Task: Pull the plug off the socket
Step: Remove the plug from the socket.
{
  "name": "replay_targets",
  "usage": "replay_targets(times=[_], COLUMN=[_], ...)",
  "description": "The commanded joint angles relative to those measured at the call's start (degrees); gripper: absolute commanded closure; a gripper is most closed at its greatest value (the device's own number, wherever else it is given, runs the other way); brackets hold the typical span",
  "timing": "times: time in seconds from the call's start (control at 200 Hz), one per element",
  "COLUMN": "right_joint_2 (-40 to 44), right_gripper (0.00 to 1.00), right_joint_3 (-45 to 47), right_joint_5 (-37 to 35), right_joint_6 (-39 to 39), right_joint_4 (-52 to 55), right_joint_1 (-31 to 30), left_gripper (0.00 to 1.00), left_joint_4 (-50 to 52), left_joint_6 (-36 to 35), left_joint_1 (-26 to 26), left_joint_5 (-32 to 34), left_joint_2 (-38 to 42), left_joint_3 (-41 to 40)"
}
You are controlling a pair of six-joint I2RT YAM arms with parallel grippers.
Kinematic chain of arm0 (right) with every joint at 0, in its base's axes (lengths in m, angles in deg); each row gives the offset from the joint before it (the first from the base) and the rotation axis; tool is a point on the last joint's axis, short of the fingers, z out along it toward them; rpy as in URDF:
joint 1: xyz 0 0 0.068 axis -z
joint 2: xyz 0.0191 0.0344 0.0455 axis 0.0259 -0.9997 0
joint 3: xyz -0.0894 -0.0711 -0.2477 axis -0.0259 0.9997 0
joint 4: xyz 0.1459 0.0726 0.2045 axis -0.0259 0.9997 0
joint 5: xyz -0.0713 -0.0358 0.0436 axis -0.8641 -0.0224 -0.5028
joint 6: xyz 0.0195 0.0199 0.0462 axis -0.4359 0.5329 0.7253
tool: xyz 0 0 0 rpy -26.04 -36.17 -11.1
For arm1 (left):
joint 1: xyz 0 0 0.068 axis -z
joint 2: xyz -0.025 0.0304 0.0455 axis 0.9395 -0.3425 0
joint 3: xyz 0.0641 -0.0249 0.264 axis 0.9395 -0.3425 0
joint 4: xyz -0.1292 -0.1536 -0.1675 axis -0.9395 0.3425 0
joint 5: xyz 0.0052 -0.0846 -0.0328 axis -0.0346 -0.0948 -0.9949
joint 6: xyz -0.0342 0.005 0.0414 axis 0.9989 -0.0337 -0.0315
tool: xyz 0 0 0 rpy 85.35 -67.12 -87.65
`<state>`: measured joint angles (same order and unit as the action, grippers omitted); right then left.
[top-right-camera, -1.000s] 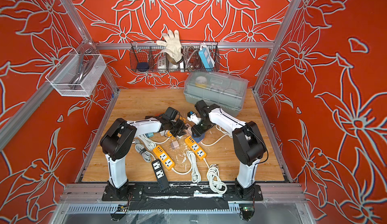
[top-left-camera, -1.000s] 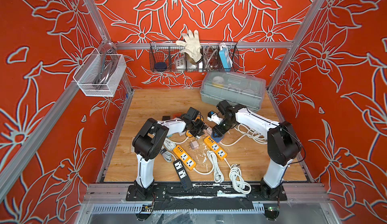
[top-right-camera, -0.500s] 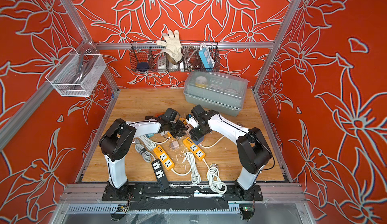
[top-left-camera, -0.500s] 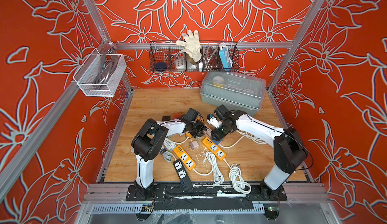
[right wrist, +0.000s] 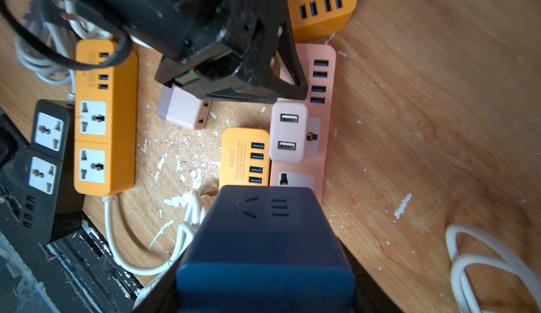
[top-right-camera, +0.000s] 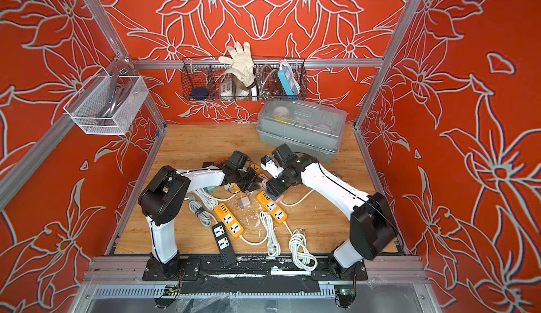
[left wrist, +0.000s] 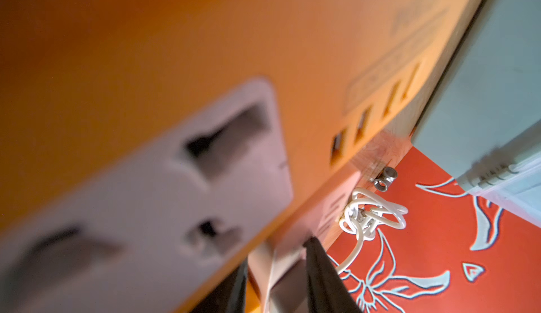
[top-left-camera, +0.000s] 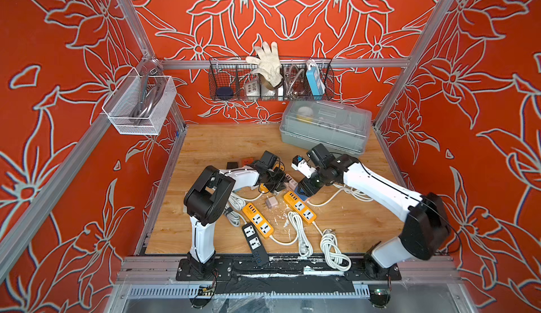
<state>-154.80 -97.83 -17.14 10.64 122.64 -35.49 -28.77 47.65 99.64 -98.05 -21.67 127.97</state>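
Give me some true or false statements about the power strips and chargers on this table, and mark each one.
1. A white glove hangs on the wire basket at the back wall. True.
2. The black power strip lies against the back wall. False: it lies at the front edge, near the arms' bases.
3. The pink USB charger is plugged into the pink power strip. True.
4. The long orange power strip beside the black one has a plug in it. False: both its sockets are empty.
5. The right gripper has a dark blue socket block between its fingers. True.
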Motion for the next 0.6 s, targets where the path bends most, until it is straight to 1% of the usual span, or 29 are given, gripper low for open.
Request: replay_targets(times=[0.0,0.09,0.155,0.265,0.32,0.45,0.595], right_joint_2=[4.2,7.9,10.5,15.3,17.8,24.3,29.2], right_gripper=[0.75,0.75,0.75,0.75,0.75,0.75,0.73], right_joint_3=[2.8,5.6,8.0,12.9,15.5,22.7,30.0], right_joint_5=[3.1,6.2,9.0,12.9,14.3,16.8,17.7], right_joint_6=[3.4,6.8,10.0,16.1,19.6,29.8,42.8], right_joint_4=[-5.4,-9.1,-12.3,-18.4,-21.5,-30.7,-42.3], right_joint_1=[0.8,2.4,3.8,6.3,8.0,12.7,17.1], left_gripper=[0.65,0.63,0.59,0.37,0.29,0.26,0.26], left_joint_4=[10.4,7.8,6.5,7.2,8.3,11.1,11.3], left_joint_6=[-1.6,-3.1,-5.1,-9.5,-12.3,-18.4,-24.8], left_joint_1=[0.1,0.2,0.2,0.2,0.1,-0.1,-0.3], left_joint_5=[2.6,0.7,-0.9,-2.3,-2.6,-2.3,-1.1], left_joint_2=[-4.1,-3.4,-2.5,-0.3,1.3,6.1,14.9], left_joint_3=[-2.6,-1.7,-0.3,3.2,5.0,7.1,3.6])
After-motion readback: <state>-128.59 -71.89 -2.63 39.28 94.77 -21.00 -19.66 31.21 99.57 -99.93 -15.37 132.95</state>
